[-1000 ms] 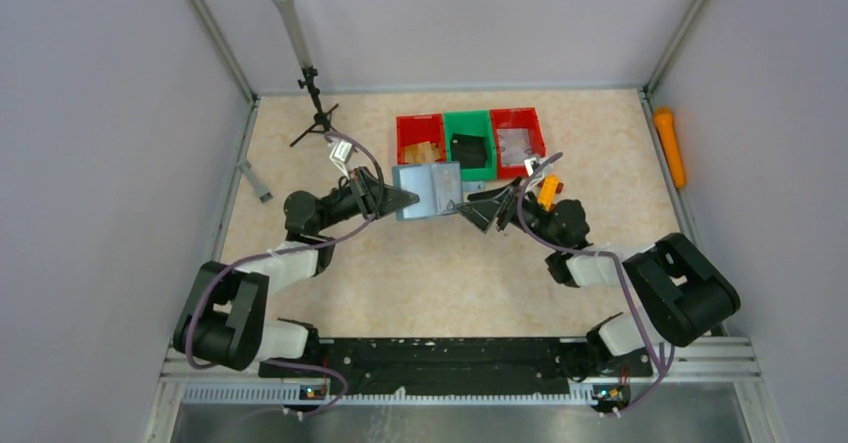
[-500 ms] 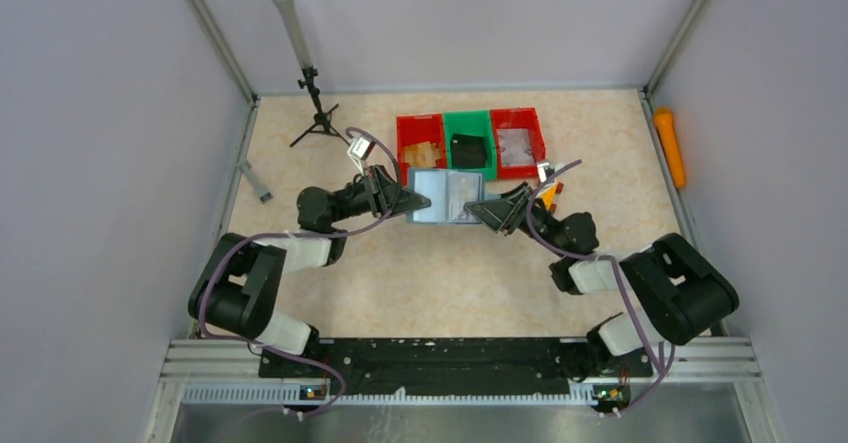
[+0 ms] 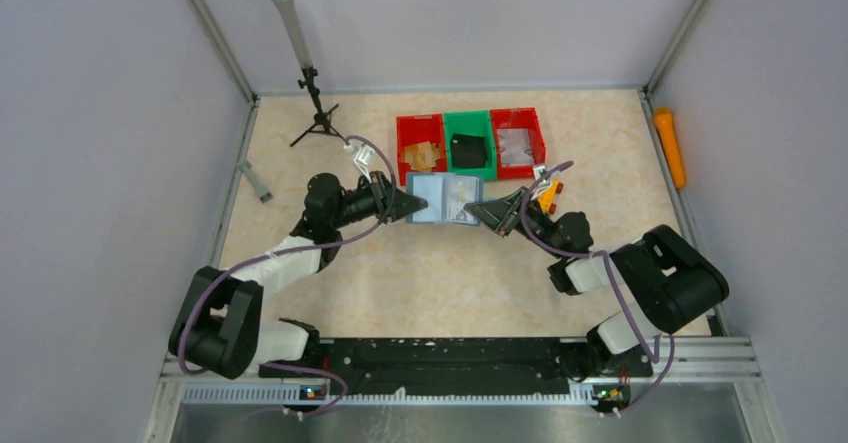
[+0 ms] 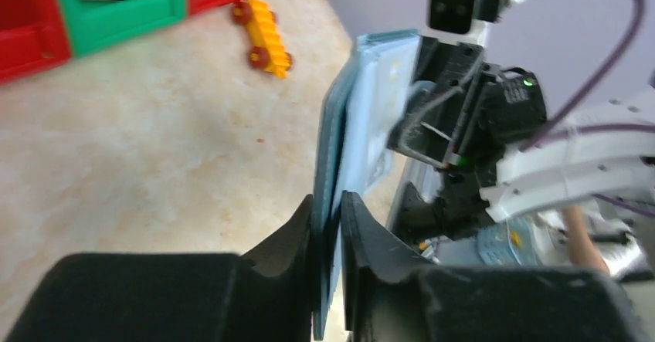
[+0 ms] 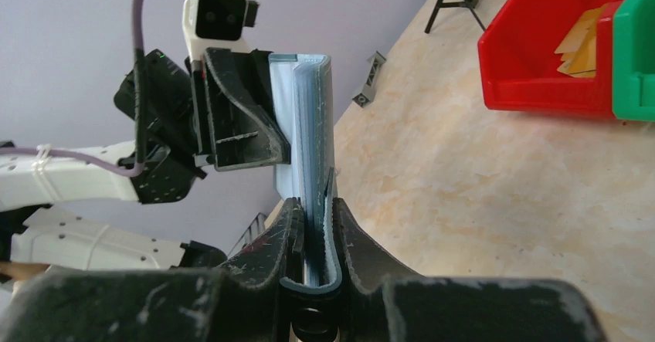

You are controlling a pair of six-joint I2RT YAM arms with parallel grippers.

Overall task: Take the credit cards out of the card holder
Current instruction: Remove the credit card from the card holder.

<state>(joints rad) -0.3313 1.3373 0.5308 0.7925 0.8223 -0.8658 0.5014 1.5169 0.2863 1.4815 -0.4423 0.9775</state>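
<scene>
Held open above the far bench (image 3: 430, 273), the card holder (image 3: 445, 198) is pinched by the left hand (image 3: 408, 204) at its left edge and the right hand (image 3: 486, 210) at its right, so an uneven pull could slip one thin grip.

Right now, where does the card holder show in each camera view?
Top external: card holder spread open at mid-picture, just in front of the green bin.
Left wrist: edge-on at centre, rising from the left end effector; green bin top left.
Right wrist: edge-on at centre, gripped by the right end effector; green bin at the right edge.
Shared landmark: the green bin.
</scene>
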